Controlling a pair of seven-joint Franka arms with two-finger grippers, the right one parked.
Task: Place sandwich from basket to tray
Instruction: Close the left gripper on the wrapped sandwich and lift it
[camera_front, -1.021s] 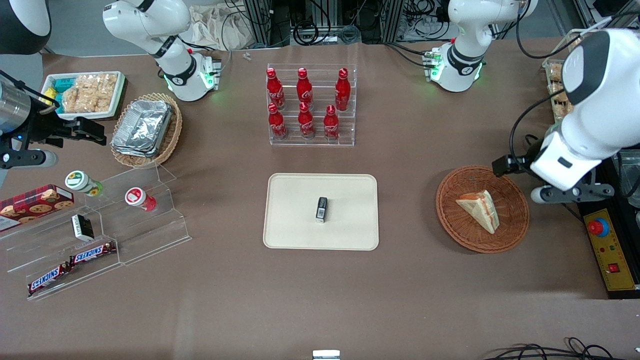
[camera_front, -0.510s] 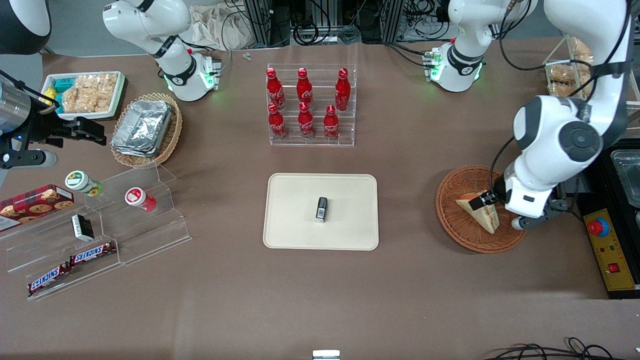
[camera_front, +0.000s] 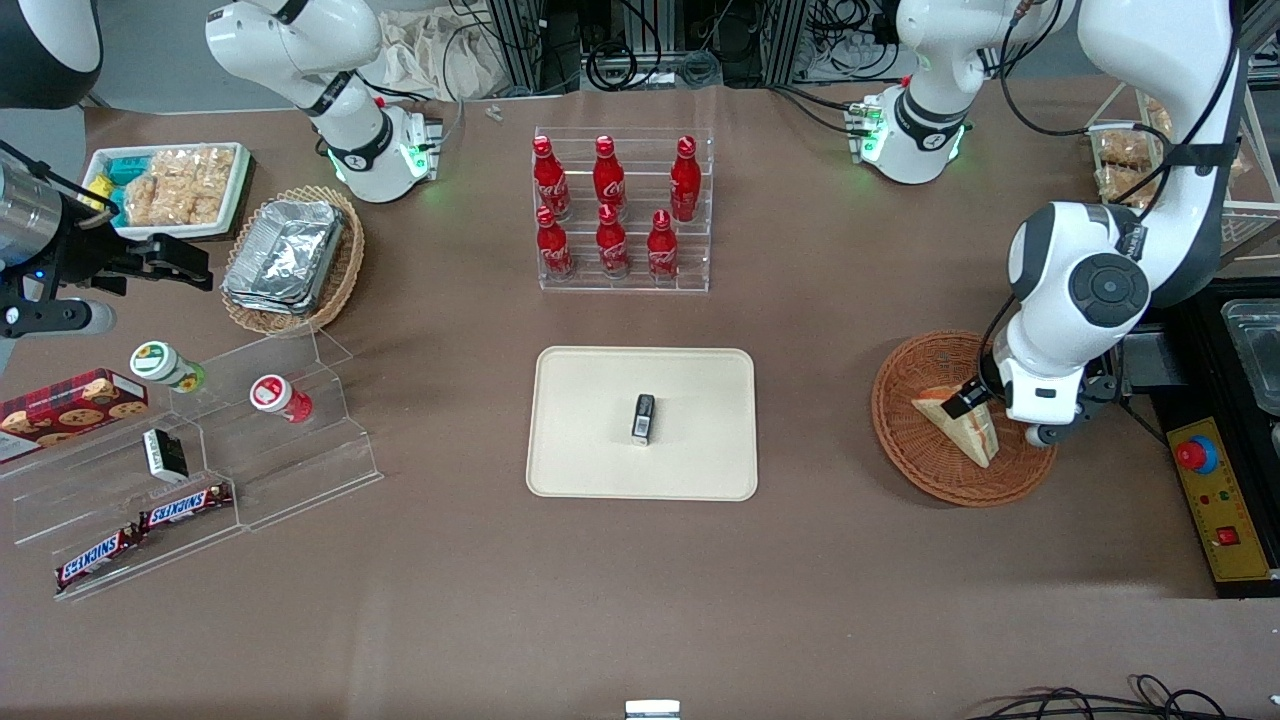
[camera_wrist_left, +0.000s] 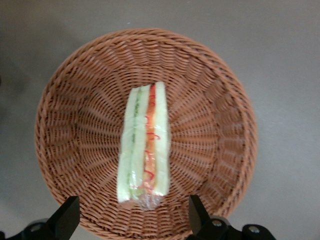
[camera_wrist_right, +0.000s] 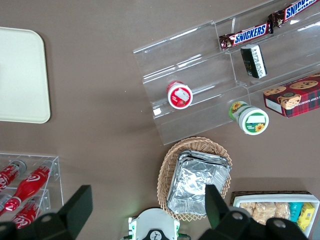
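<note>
From the front camera the working arm's wrist covers the gripper (camera_front: 985, 405) almost wholly, along with the part of the basket (camera_front: 925, 465) that lies toward the working arm's end of the table. Only one dark fingertip (camera_front: 966, 399) peeks out, against the upper edge of the sandwich (camera_front: 960, 425). In the left wrist view the fingers are cut off by the frame edge, so only their two dark tips (camera_wrist_left: 65, 218) are seen, and the basket (camera_wrist_left: 70, 115) loses a little of its rim at the same edge.

The gripper (camera_wrist_left: 131, 216) hangs above the basket with its fingers spread wide, well wider than the sandwich is thick. It holds nothing. The tips do not touch the wicker.

The sandwich (camera_wrist_left: 144, 145) lies in the middle of the round reddish-brown woven basket, directly under the gripper and in line with the gap between the two tips. It stands on edge, its filling side up: a pale green strip, white bread, and red-orange streaks under clear wrap. Its wrapped end reaches nearly to the line between the fingertips.

The cream-beige tray (camera_front: 590, 430) lies flat on the brown table (camera_front: 800, 560), well apart from the gripper toward the parked arm's end. On the tray's middle rests a small dark box (camera_front: 643, 418) with a white label; its print is too small to read.
</note>
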